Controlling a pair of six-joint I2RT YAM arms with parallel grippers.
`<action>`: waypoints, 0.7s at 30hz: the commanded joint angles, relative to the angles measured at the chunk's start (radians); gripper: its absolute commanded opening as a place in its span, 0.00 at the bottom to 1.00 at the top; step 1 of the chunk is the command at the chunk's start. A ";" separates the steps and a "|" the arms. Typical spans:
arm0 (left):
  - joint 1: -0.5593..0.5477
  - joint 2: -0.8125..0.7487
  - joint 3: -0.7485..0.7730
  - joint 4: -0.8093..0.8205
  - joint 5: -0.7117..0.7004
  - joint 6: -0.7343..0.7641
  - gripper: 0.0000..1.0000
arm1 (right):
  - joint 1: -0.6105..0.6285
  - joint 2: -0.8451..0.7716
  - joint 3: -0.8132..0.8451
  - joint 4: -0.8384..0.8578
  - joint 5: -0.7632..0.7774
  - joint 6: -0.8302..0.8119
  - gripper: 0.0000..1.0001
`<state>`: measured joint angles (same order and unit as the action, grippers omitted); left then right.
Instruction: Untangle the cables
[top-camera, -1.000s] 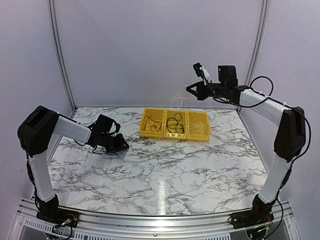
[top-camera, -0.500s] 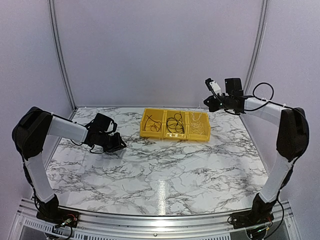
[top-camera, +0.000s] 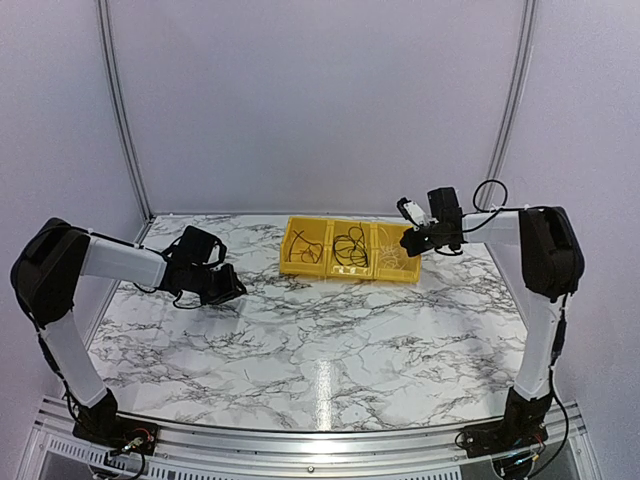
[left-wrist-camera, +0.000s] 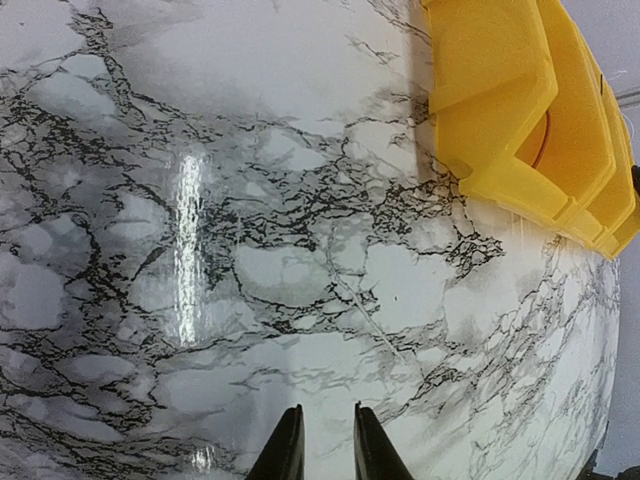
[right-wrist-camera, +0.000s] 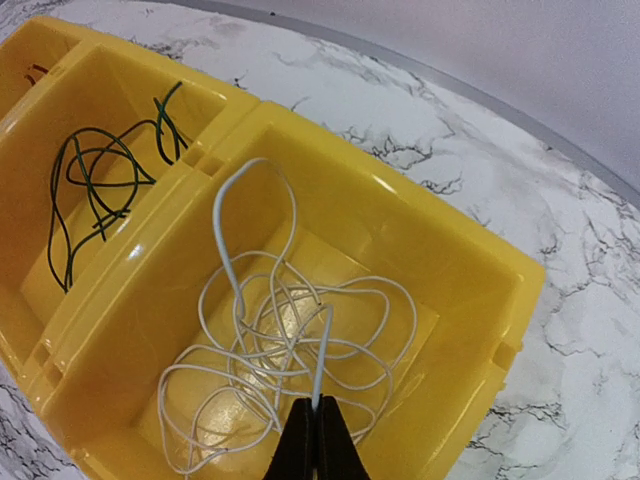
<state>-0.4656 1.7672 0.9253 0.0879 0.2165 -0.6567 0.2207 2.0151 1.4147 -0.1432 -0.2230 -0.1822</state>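
The cables (top-camera: 349, 246) are lying in a yellow bin (top-camera: 345, 274) with three compartments, and the bin is standing at the far middle of the tabletop (top-camera: 330, 340). A white cable (right-wrist-camera: 290, 330) is lying as a loose tangle in the bin's right compartment. A dark cable (right-wrist-camera: 95, 185) is lying coiled in the middle compartment. In the top view, further dark strands (top-camera: 305, 252) are showing in the left compartment.

The right hand (right-wrist-camera: 318, 412) is hanging over the bin's right compartment with its fingers clenched on one strand of the white cable. That strand is running from the tangle straight into the fingertips. A long loop of the same cable is leaning against a wall of that compartment.

The left hand (left-wrist-camera: 322, 425) is hovering low over the tabletop, to the left of the bin and apart from it. Its fingers are standing slightly parted and are grasping nothing.
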 joint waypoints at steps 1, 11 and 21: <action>0.004 -0.034 -0.021 -0.023 -0.017 -0.005 0.20 | -0.004 0.059 0.078 -0.007 -0.006 -0.025 0.00; 0.004 -0.039 0.014 -0.053 -0.052 0.035 0.23 | -0.003 -0.006 0.086 -0.032 0.034 -0.048 0.22; 0.008 0.004 0.170 -0.170 -0.074 0.169 0.42 | -0.007 -0.276 -0.067 -0.051 0.041 -0.133 0.61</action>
<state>-0.4629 1.7542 1.0134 -0.0002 0.1707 -0.5716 0.2214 1.8545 1.3800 -0.1841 -0.1894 -0.2718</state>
